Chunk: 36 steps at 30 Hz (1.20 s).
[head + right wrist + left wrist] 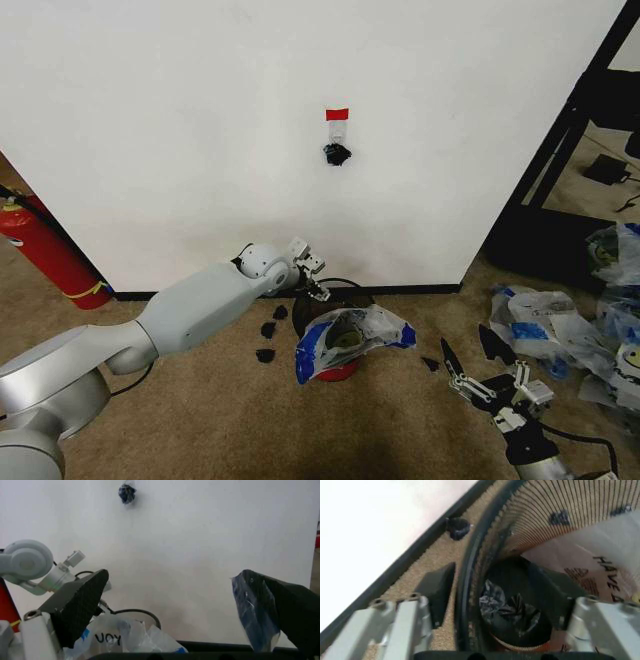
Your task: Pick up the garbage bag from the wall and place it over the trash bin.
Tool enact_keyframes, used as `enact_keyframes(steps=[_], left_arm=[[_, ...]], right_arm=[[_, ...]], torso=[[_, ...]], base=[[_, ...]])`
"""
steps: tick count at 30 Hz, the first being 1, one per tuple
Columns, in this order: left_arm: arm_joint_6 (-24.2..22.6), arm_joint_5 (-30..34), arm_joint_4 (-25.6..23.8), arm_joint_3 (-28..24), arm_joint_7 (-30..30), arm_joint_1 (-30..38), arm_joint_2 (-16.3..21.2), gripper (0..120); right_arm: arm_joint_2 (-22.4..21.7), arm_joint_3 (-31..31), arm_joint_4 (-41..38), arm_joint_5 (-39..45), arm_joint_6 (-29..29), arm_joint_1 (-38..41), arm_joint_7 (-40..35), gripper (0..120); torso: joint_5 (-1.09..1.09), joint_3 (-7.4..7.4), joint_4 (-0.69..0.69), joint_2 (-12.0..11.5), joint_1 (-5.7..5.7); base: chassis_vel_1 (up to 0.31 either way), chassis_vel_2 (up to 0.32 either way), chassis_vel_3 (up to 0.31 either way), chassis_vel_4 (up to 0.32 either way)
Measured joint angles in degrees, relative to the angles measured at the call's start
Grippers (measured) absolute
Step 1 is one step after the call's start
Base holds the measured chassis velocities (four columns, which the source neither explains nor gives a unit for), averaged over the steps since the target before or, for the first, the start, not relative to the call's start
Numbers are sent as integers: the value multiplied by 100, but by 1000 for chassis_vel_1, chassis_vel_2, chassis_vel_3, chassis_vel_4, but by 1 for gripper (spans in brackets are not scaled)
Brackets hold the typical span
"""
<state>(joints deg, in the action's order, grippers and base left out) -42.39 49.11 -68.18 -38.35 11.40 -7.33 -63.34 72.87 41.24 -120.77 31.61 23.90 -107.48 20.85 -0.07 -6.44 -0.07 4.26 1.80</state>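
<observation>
Garbage bag (352, 338) draped over trash bin (338, 368) by wall (200, 130); left gripper (318, 290) at bin's rim. Left wrist view: fingers (437, 590) spread, straddling rim (470, 577), bag (600, 570) inside. Right wrist view: right gripper (175, 607) spread, low, facing wall (200, 536).
</observation>
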Motion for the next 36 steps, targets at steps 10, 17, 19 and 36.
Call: enact_keyframes(steps=[10, 17, 19, 36], left_arm=[[13, -170, 366, -212, 405, 127, -161, 23], [16, -9, 145, -153, 172, 144, 7, 0], [21, 23, 101, -110, 20, 112, 47, 0], [24, 1747, -1321, 602, -1494, -658, 1057, 0]], right_arm=[[-4, -9, -39, 51, -4, 30, -93, 100], [-6, -66, -32, 85, -40, 87, -233, 100], [-4, -81, -21, 79, -42, 97, -252, 100], [-131, -132, -244, 39, -434, 72, -434, 100]], torso=[[1, 0, -1, 0, 0], [-1, 0, -3, 0, 0], [0, 0, -3, 0, 0], [-1, 0, -1, 0, 0]], base=[[0, 0, 0, 0], [0, 0, 0, 0], [0, 0, 0, 0], [0, 0, 0, 0]])
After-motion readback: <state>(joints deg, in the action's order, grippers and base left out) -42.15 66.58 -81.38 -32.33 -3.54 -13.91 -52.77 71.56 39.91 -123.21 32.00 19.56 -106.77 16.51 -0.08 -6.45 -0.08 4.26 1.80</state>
